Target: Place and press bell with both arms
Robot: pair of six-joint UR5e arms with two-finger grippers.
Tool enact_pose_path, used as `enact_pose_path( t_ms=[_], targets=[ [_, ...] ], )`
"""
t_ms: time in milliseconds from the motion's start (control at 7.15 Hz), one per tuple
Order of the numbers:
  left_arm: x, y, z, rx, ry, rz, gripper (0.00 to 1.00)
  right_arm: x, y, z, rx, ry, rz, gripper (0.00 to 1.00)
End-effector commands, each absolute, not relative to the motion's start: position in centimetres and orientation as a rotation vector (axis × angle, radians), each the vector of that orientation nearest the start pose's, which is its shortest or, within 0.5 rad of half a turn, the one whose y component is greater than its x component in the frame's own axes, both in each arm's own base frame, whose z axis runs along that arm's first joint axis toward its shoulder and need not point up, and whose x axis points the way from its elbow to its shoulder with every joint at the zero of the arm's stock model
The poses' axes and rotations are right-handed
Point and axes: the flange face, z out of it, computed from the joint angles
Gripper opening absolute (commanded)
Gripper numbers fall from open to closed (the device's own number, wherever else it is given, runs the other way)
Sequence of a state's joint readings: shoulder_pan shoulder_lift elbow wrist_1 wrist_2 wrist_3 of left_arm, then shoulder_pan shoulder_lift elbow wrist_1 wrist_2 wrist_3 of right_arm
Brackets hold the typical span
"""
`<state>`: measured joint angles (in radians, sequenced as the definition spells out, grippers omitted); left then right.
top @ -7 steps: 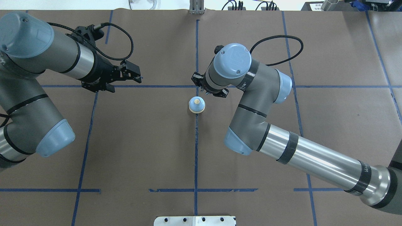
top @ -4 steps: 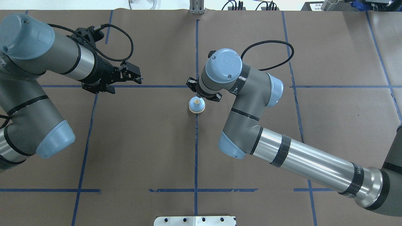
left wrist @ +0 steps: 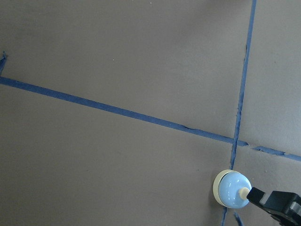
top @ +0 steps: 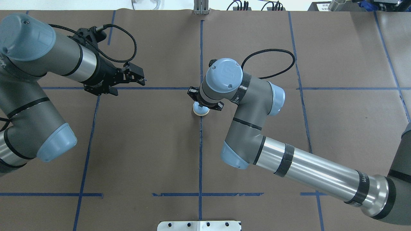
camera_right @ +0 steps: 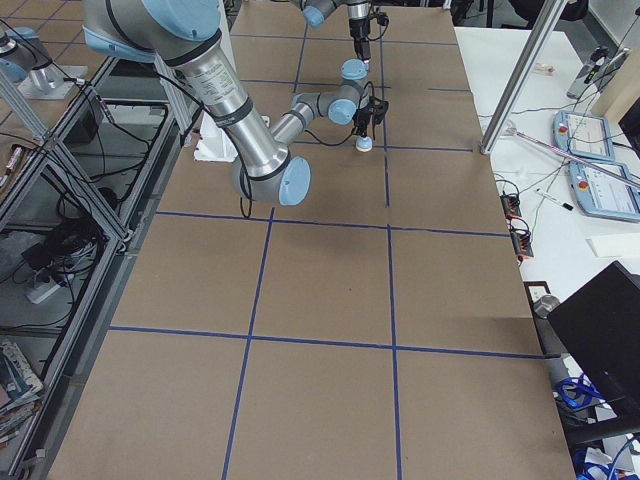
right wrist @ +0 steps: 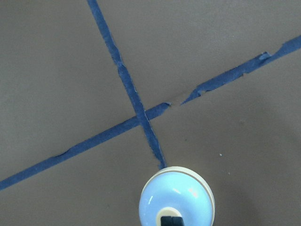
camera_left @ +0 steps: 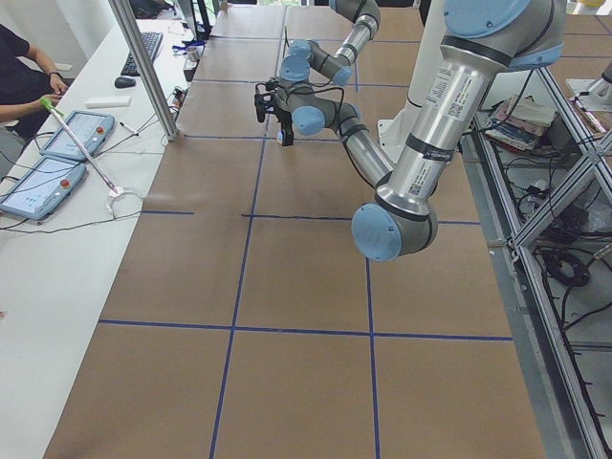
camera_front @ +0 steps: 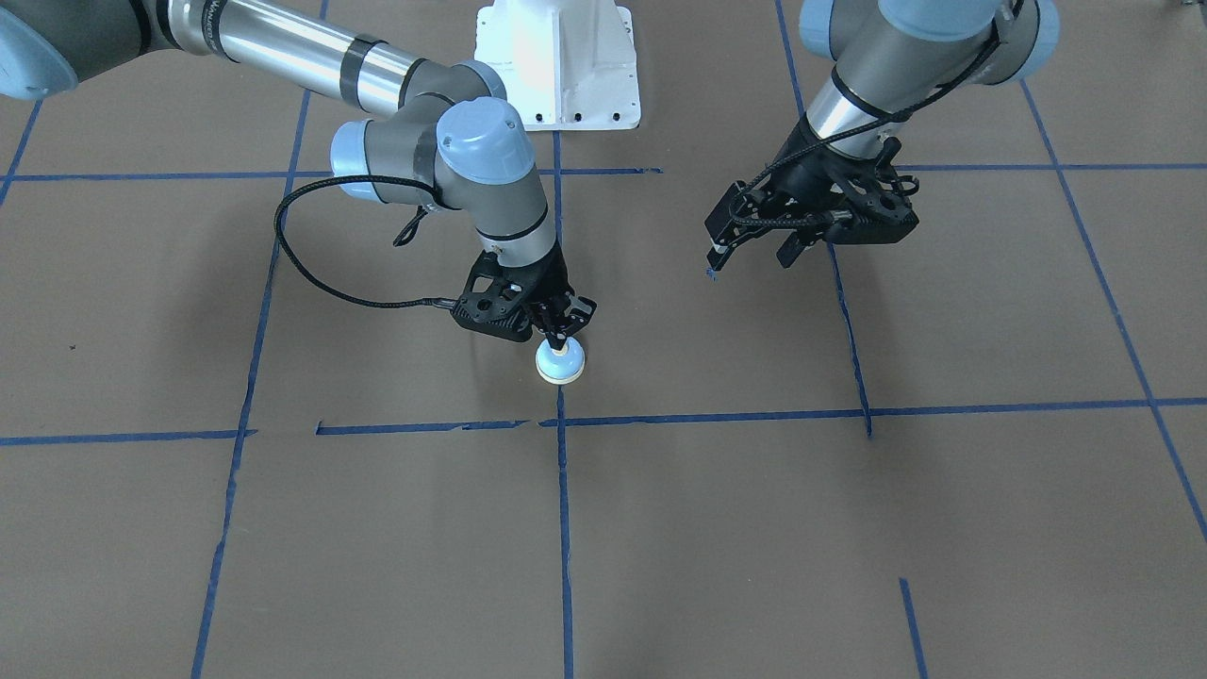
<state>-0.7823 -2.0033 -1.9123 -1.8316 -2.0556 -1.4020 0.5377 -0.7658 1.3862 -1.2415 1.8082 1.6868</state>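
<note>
On the bell's button rests the right end effector, left end effector well apart.

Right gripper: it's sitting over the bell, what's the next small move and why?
Probably a short straight press down, then lift. The right gripper has its tip on or just above the cream button of the bell, which stands upright on the table on the blue tape line; actual contact can't be confirmed. The left gripper hangs well aside.

Bell partly hidden under right tool overhead; cut off in right wrist view.
</note>
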Motion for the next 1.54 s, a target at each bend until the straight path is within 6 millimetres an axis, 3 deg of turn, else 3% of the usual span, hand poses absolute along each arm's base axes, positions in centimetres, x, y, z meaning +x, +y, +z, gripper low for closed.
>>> enact_pose_path(
  t_ms=[0,420,559,699,839,1119,1259,1399],
  targets=[
    [35.4,-47.4,23.4,0.072,1.104,-0.300,1.00,-60.3,-48.7,21.3,-0.017,-0.962,0.488,0.00],
    [35.4,-47.4,23.4,0.072,1.104,-0.300,1.00,-60.4,-48.8,21.0,-0.019,-0.966,0.491,0.00],
    [35.3,-47.4,23.4,0.073,1.105,-0.299,1.00,-59.8,-48.5,19.8,-0.016,-0.992,0.484,0.00],
    [35.3,-47.3,23.2,0.073,1.108,-0.297,1.00,-54.1,-48.1,18.8,-0.001,-1.033,0.495,0.00],
    [35.2,-47.3,23.2,0.075,1.109,-0.298,1.00,-48.0,-47.3,19.7,-0.012,-1.054,0.496,0.00],
    [35.2,-47.3,23.2,0.075,1.108,-0.297,1.00,-39.4,-46.9,24.1,0.014,-1.055,0.413,0.04],
    [35.0,-47.3,23.7,0.073,1.103,-0.290,1.00,-34.7,-47.0,26.8,0.011,-1.041,0.445,0.18],
    [33.9,-46.3,25.4,0.064,1.087,-0.291,1.00,-29.4,-47.0,30.7,-0.004,-1.018,0.441,0.61]
  ],
)
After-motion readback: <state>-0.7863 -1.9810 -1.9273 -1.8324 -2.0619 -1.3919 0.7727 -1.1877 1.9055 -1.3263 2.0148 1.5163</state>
